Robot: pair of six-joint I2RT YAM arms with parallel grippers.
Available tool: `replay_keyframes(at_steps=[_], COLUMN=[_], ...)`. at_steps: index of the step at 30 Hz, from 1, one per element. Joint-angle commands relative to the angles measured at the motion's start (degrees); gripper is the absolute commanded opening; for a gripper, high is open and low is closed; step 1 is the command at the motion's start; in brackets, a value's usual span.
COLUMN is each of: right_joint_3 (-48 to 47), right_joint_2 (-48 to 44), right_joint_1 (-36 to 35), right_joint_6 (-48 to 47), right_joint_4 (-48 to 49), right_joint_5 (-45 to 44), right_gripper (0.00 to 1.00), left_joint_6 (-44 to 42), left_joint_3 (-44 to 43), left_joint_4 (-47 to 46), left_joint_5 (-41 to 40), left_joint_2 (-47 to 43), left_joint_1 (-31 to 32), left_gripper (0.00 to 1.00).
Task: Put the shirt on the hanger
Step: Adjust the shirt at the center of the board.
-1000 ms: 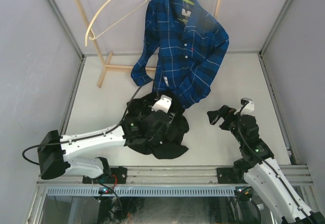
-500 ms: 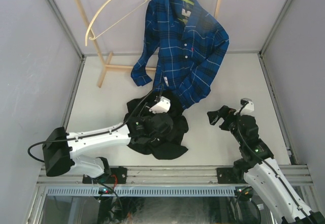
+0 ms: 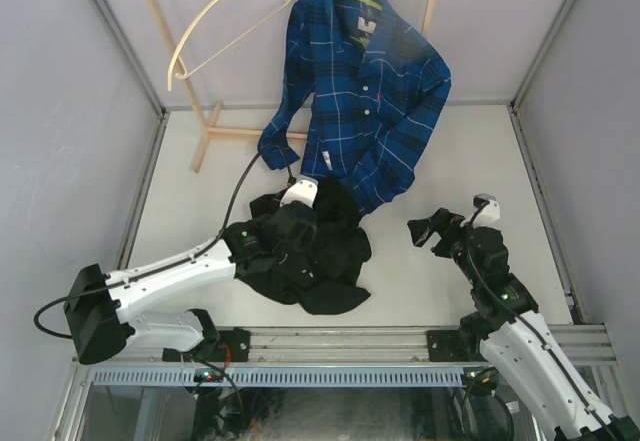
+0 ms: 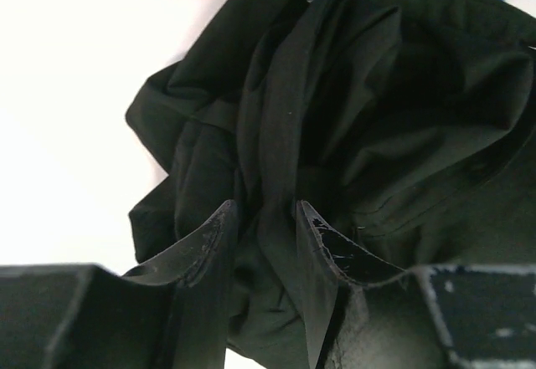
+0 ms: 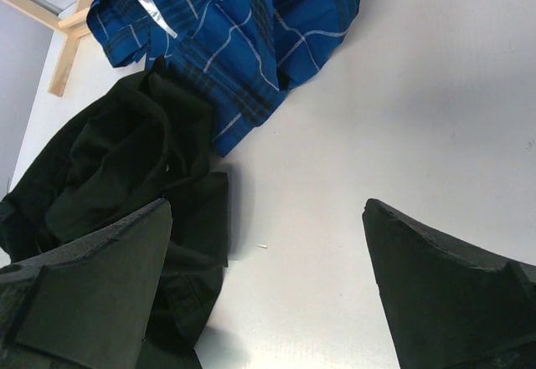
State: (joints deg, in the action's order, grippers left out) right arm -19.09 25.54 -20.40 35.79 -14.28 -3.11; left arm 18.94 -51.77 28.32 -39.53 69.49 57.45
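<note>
The black shirt (image 3: 325, 261) (image 4: 377, 93) (image 5: 109, 160) lies crumpled on the white table, just below the hem of the blue plaid shirt. My left gripper (image 3: 292, 233) (image 4: 266, 214) is above the heap's upper left part, its two fingers part open with nothing between them. The pale wooden hanger (image 3: 215, 21) hangs bare from the rack at the back left, tilted. My right gripper (image 3: 430, 229) (image 5: 266, 208) stands open over bare table to the right of the shirt, holding nothing.
A blue plaid shirt (image 3: 365, 101) (image 5: 234, 34) hangs from the rack at the back centre, its hem touching the table beside the black heap. The wooden rack's foot (image 3: 215, 126) (image 5: 63, 30) stands at the back left. Metal frame rails border the table.
My left gripper has moved up and left across the heap and narrowed from wide open to part open. The right arm has not moved.
</note>
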Motion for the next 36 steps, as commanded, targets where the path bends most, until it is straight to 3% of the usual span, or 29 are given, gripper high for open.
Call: replay_keyframes(at_steps=[1,7,19,28,32,36], right_joint_3=[0.27,0.40,0.49,0.46,0.18,-0.61], right_joint_2=[-0.71,-0.76,-0.65,-0.34,-0.21,0.07], right_joint_1=[-0.42,-0.43,-0.41,-0.44,-0.18,-0.07], right_joint_6=[0.23,0.42,0.52,0.69,0.30,-1.59], right_joint_4=[2.19,2.12,2.15,2.96,3.51,6.43], right_joint_5=[-0.59,-0.74,-0.59,-0.39,-0.87,0.15], right_gripper=[0.96,0.96,0.96,0.96,0.97,1.00], left_joint_6=[0.75,0.48,-0.03,-3.64,-7.85,-15.68], left_joint_3=[0.53,-1.11,-3.39,-8.62,-14.32,-17.42], left_joint_4=[-3.04,-0.52,6.85,12.25,15.95,12.25], left_joint_5=[6.65,6.21,-3.39,-11.52,-15.98,-14.62], left_joint_2=[0.58,4.35,9.29,7.50,6.22,1.04], left_joint_1=[-1.36,-1.55,-1.55,-1.55,-1.55,-1.60], left_gripper=[0.37,0.36,0.35,0.01,0.00,0.00])
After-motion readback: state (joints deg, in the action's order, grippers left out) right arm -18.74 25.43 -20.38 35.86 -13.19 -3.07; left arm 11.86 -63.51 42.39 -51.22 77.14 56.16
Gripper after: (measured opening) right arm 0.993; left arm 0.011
